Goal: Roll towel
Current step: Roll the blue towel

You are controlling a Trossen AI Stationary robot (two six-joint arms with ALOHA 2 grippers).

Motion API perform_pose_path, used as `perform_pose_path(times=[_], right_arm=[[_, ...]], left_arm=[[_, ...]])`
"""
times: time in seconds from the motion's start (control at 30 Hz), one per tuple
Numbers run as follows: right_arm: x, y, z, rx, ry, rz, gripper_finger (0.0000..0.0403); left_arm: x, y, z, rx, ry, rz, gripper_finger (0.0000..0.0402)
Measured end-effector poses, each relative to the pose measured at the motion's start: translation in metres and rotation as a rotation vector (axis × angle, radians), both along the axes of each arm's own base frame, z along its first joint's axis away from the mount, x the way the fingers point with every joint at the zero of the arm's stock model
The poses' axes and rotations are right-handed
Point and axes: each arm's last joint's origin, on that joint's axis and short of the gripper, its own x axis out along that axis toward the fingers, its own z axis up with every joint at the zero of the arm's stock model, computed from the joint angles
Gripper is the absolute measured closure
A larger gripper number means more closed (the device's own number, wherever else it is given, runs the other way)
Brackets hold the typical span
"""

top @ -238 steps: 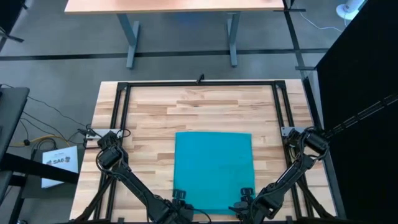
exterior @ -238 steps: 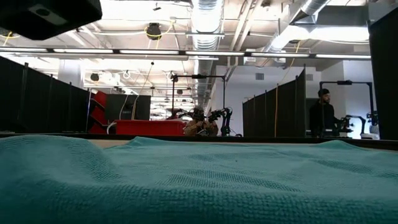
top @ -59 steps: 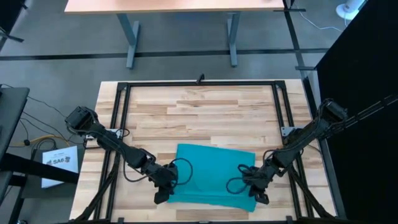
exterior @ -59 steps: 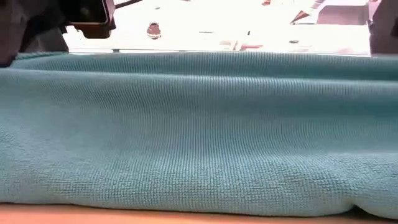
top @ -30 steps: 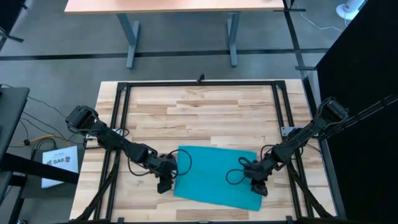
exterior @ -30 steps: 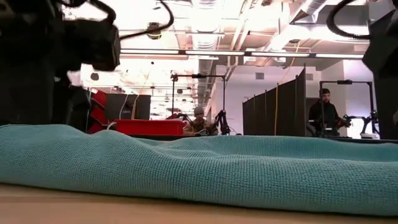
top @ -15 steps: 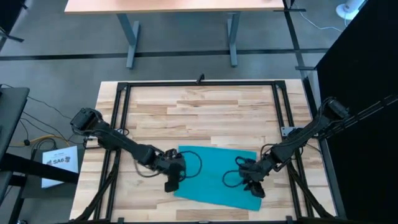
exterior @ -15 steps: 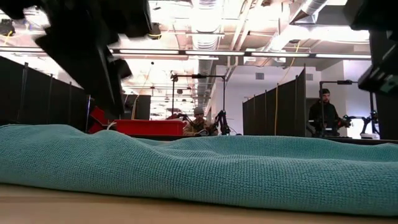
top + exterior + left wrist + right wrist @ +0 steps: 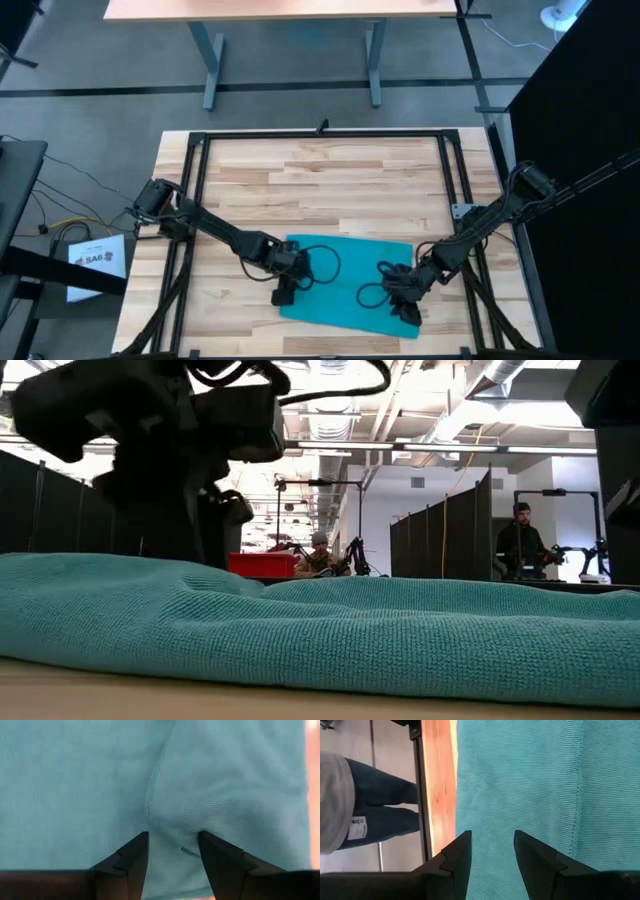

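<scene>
The teal towel [image 9: 345,285] lies flat on the near half of the wooden table, slightly askew. In the low view its near side [image 9: 350,630] shows as a thick rounded edge. My left gripper [image 9: 283,296] stands open over the towel's left edge, pointing steeply down. A raised crease of the towel [image 9: 152,805] runs just ahead of its fingers [image 9: 172,857]. My right gripper [image 9: 404,312] stands open over the towel's near right corner, with the flat towel [image 9: 520,780] between and beyond its fingers [image 9: 492,855]. I cannot tell whether either gripper's fingertips touch the cloth.
Black frame rails [image 9: 195,200] run along the table's left, right and far sides. Bare wood [image 9: 320,180] lies beyond the towel. A person in jeans [image 9: 365,805] stands past the table's edge and another stands far off in the room [image 9: 520,545].
My left gripper has gone toward the table's far edge, from the towel's near left corner to over its left edge, and has rolled about its own axis. My right gripper has shifted a little toward the table's far edge. The towel has turned slightly askew.
</scene>
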Motion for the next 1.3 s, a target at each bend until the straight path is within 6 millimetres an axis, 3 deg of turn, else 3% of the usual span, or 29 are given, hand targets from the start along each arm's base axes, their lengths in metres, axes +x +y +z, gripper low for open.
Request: perform_pose_path(times=[0.23, 0.5, 0.63, 0.93, 1.13, 1.3], right_arm=[[0.0, -0.001, 0.0, -0.006, -0.002, -0.003, 0.0269], [0.0, -0.001, 0.0, -0.009, -0.003, 0.0, 0.0269], [0.0, -0.001, 0.0, -0.009, -0.003, 0.0, 0.0269], [0.0, 0.0, 0.0, -0.006, -0.004, -0.001, 0.0269], [0.0, -0.001, 0.0, -0.011, -0.008, 0.004, 0.0269], [0.0, -0.001, -0.001, -0.012, -0.002, 0.001, 0.0269]], left_arm=[[0.003, -0.003, 0.011, -0.022, -0.026, 0.009, 0.0291], [0.003, -0.005, 0.009, -0.056, -0.004, -0.005, 0.0368], [0.006, -0.001, 0.011, -0.057, -0.007, 0.042, 0.0376], [0.014, -0.001, 0.027, -0.055, 0.023, 0.027, 0.0297], [0.018, -0.001, 0.006, -0.023, 0.067, 0.007, 0.0241], [0.021, -0.001, -0.005, -0.018, 0.089, 0.013, 0.0223]])
